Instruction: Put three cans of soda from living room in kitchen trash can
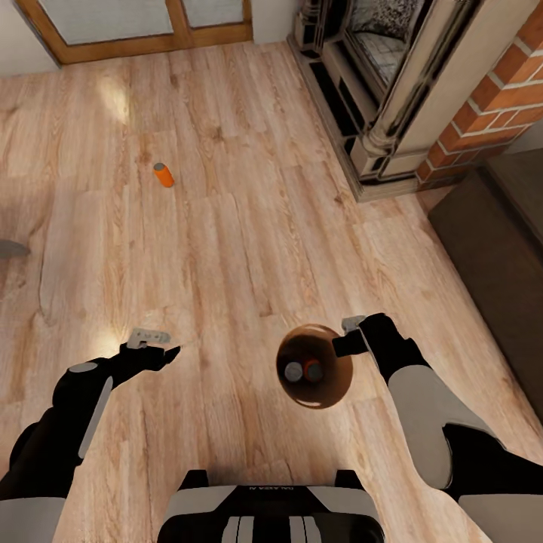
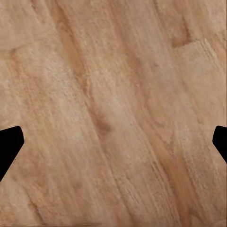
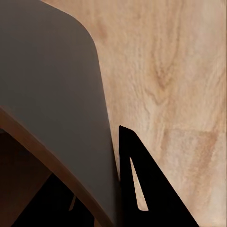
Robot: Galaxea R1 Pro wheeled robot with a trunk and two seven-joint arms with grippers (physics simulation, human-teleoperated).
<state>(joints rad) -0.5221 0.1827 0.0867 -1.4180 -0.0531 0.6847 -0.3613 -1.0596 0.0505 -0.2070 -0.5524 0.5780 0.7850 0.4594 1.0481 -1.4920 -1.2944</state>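
Item: last soda can (image 1: 163, 175), upright on the floor, well ahead of your left gripper (image 1: 154, 345), nearer arm, wide open, empty. Right gripper (image 1: 353, 337) apparently pinches trash can (image 1: 341, 381) rim; two cans inside.

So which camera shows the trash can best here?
The head view: the whole trash can shows, open top with two soda cans inside, held at its rim by the right hand. The right wrist view gives just a close-up of its wall.

Bright even light, glare patches, soft shadows
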